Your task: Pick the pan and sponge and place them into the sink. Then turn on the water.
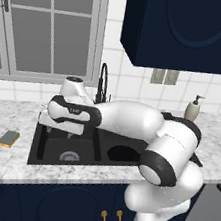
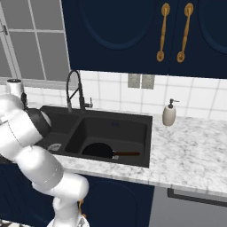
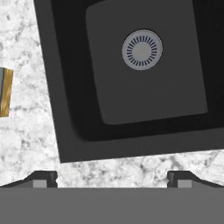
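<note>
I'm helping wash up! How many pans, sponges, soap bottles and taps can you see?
pan: 1
sponge: 1
soap bottle: 1
tap: 1
Total: 4

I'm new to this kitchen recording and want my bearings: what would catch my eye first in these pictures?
The large matte black double-basin sink set in the white marbled counter stands out, with the round black pan already lying in its right basin. The bulky white arm reaches over the left basin, its open tool empty above the round silvery drain. The small yellow sponge waits on the counter left of the sink.
</note>
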Controlling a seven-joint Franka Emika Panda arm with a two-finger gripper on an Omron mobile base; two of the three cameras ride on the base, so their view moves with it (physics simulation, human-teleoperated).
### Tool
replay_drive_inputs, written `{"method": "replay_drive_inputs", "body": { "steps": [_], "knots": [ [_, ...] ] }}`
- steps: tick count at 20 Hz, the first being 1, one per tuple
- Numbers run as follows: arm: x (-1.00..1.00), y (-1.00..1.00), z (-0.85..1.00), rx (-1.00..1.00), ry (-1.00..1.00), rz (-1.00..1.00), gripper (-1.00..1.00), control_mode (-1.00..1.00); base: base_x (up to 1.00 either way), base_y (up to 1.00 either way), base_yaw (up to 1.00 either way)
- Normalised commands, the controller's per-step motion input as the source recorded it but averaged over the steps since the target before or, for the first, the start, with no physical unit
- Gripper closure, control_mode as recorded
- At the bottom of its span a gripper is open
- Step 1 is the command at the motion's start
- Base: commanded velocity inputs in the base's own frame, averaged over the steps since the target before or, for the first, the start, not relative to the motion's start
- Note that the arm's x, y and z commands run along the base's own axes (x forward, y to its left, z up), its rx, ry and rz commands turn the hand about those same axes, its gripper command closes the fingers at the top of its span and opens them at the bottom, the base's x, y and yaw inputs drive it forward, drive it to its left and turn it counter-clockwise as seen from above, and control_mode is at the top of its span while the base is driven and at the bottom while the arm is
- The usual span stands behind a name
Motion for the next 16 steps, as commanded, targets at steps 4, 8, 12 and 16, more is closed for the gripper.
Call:
{"method": "replay_drive_inputs", "body": {
  "steps": [4,8,12,16],
  "knots": [
    [0.43,0.79,-0.02,-0.06,0.05,-0.11,-1.00,-1.00,0.00,0.00,0.00],
    [0.05,0.38,-0.07,-0.02,-0.02,-0.09,-1.00,-1.00,0.00,0.00,0.00],
    [0.00,0.34,-0.14,-0.02,-0.02,-0.08,-1.00,-1.00,0.00,0.00,0.00],
    [0.00,0.35,-0.27,-0.05,-0.03,-0.06,-1.00,-1.00,0.00,0.00,0.00]
  ]
}}
